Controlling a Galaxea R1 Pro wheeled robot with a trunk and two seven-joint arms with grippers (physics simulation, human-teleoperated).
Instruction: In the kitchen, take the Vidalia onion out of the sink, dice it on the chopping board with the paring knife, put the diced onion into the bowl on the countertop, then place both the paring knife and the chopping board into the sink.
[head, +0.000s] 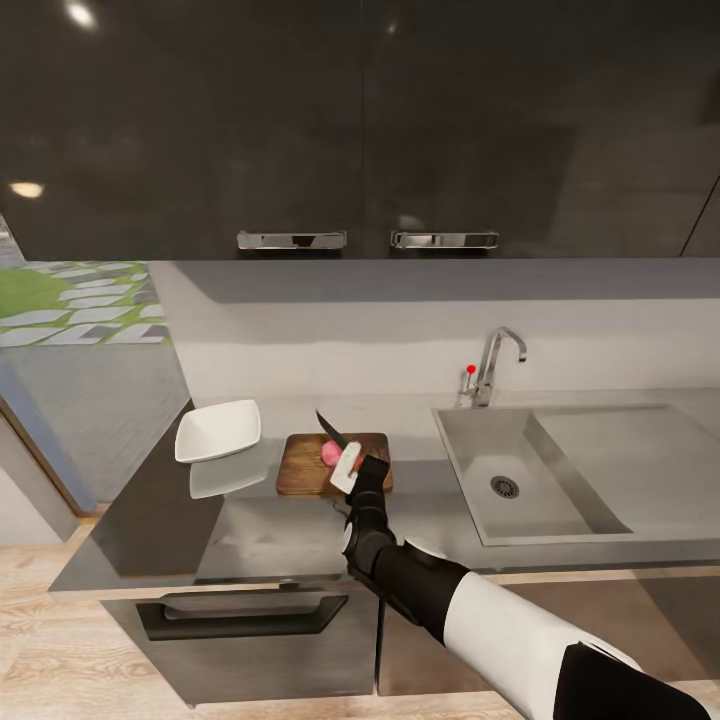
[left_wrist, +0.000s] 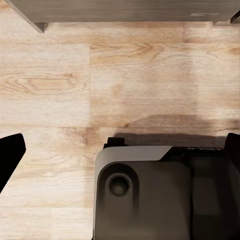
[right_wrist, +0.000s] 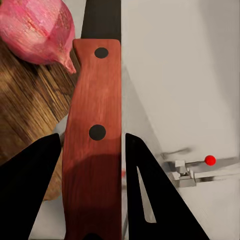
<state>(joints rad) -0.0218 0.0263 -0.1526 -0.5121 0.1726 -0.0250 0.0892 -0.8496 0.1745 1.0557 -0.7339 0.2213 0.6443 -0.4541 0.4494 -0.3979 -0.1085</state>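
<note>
One arm reaches over the work in the head view: the right gripper (head: 347, 466) hovers above the small dark-brown rectangular wooden chopping board (head: 303, 470), which lies on the long grey glossy tabletop (head: 160, 520) set back from its front edge, between the shallow white squarish bowl (head: 218, 430) toward the left end and the rectangular stainless-steel sink (head: 560, 520) to the right. The pinkish-red rounded Vidalia onion (head: 330, 452) sits whole on the board, just beside the gripper, and the dark blade of the slim red-handled paring knife (head: 330, 428) slants up and back over it, toward the wall. Nothing stands between blade and bulb. The left wrist view looks down on pale wooden floor (left_wrist: 75, 85) and part of the robot's grey base (left_wrist: 145, 195); the left gripper is open. In the right wrist view the black fingers (right_wrist: 30, 185) are clamped on the knife's red handle, its long axis running straight ahead, with the onion just off to one side, pointed tip toward the handle.
</note>
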